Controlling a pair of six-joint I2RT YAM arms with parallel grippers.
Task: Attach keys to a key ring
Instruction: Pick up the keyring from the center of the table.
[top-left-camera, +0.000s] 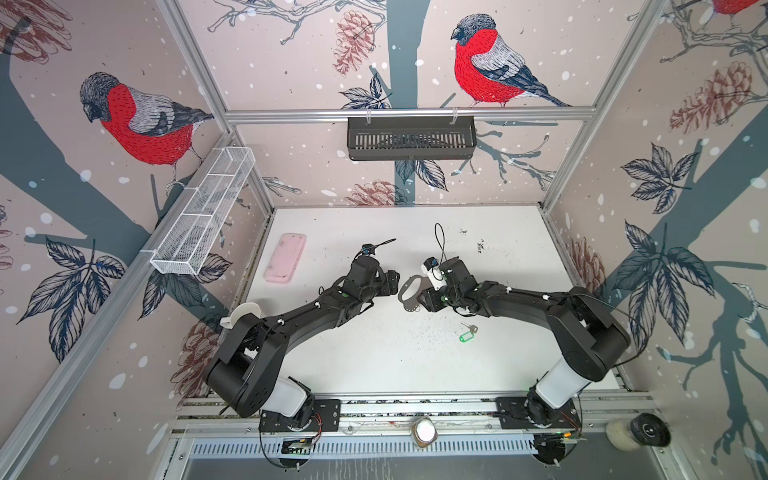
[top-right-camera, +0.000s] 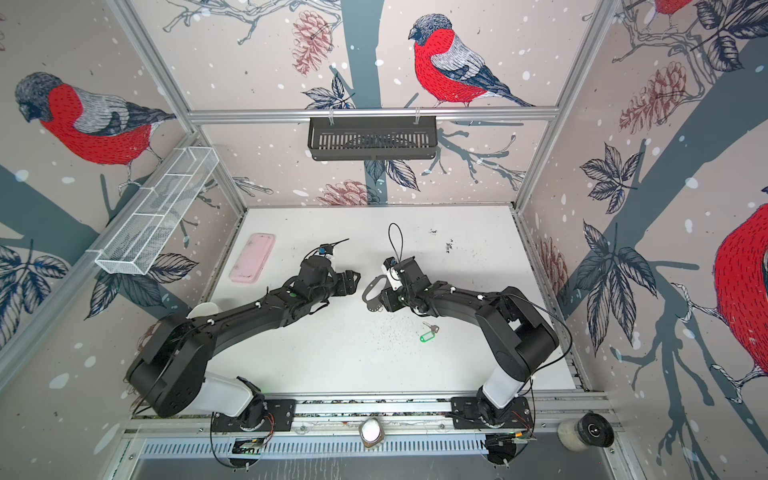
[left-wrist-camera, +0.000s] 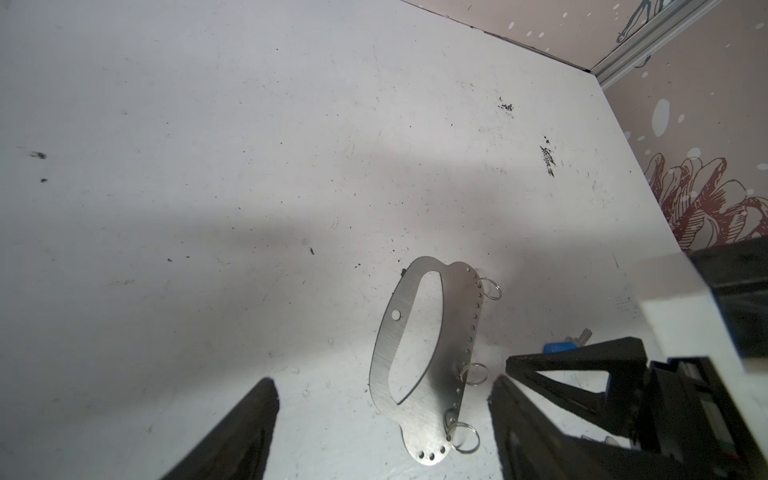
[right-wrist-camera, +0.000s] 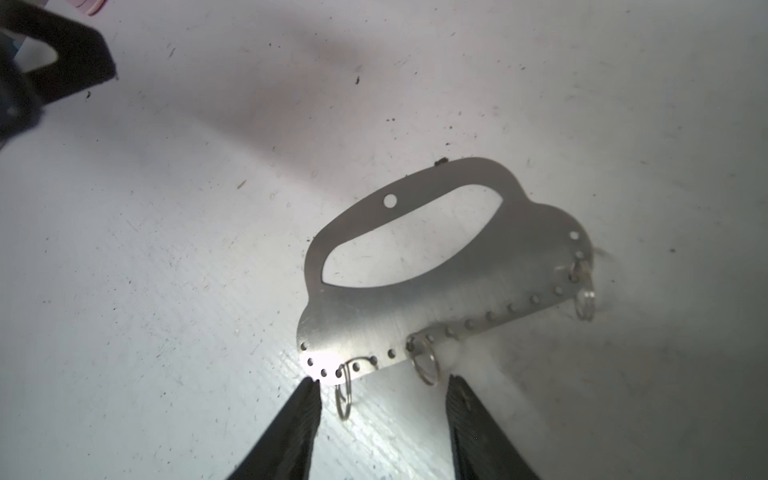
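Observation:
The key ring (top-left-camera: 409, 291) (top-right-camera: 372, 293), a thin grey plate with an oval cutout, lies flat mid-table between my two grippers. Wire rings hang from its holed edge (right-wrist-camera: 415, 307) (left-wrist-camera: 455, 328). My left gripper (left-wrist-camera: 384, 382) (top-left-camera: 392, 282) is wide open just left of the plate, holding nothing. My right gripper (right-wrist-camera: 383, 380) (top-left-camera: 422, 299) is open at the holed edge, two wire rings (right-wrist-camera: 344, 395) lying between its fingers, ungripped. One of the keys, green-tagged (top-left-camera: 467, 332) (top-right-camera: 428, 333), lies by the right forearm. A blue tag (left-wrist-camera: 557, 347) peeks from behind the right gripper.
A pink oblong case (top-left-camera: 286, 257) lies at the table's left side. A white wire basket (top-left-camera: 203, 212) hangs on the left wall and a black basket (top-left-camera: 411, 137) on the back wall. Both forearms stretch across the table's near half.

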